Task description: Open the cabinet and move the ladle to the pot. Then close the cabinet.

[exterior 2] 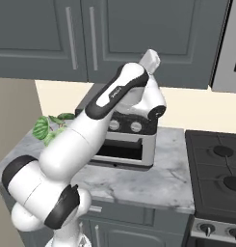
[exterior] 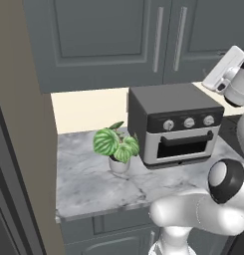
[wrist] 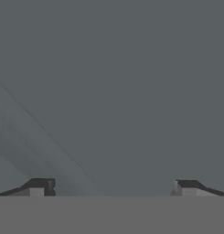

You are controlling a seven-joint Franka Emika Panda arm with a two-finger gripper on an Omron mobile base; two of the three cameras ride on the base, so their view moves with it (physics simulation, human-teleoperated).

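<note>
Cabinet (wrist: 111, 68) door before spread gripper (wrist: 112, 186)

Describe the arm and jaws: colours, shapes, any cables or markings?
The arm has glossy white rounded links with dark grey bands at the joints and a dark strip along the upper link. No cables or legible markings show. The gripper has two small dark finger tips with lighter pads.
</note>
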